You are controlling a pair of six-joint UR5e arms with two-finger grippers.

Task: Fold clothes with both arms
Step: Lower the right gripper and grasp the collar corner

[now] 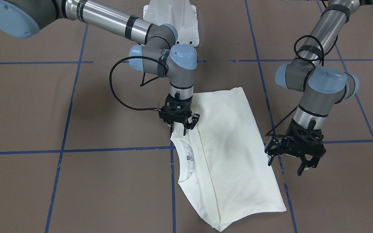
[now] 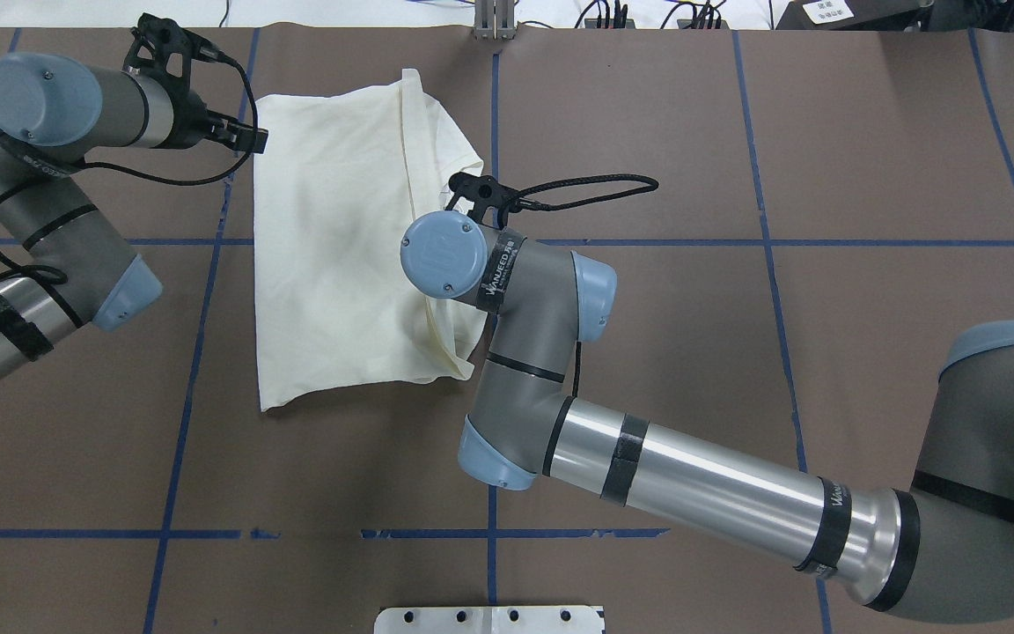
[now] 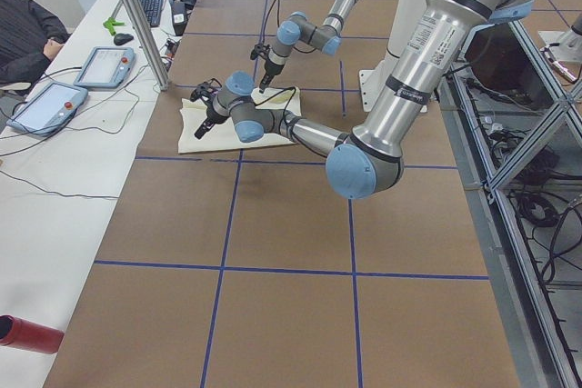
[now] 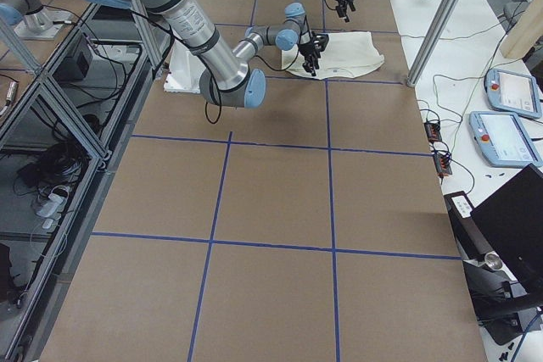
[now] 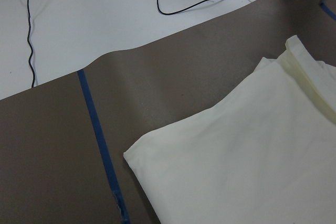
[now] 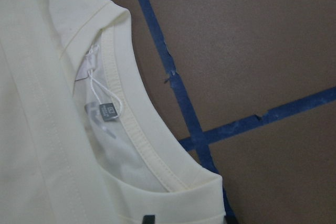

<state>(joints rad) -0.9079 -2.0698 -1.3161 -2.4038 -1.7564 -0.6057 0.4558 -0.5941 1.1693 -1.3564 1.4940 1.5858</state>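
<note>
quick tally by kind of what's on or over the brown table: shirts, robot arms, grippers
shirts: 1, the cream shirt
robot arms: 2, the left arm and the right arm
grippers: 2, the left gripper and the right gripper
total: 5

The table (image 3: 273, 224) has a brown covering, divided into large squares by blue tape lines (image 3: 291, 270). A white bench (image 3: 55, 179) runs along the table edge opposite the robot. On the bench are a pendant (image 3: 107, 65), a second pendant (image 3: 45, 106), a keyboard (image 3: 150, 4), loose black cables (image 3: 36, 147) and a red bottle (image 3: 27, 333). An aluminium post (image 3: 136, 15) stands where the bench meets the table. On the robot's side, an aluminium frame (image 3: 546, 74) stands over the grey floor (image 3: 555, 315). The lighting is even.
</note>
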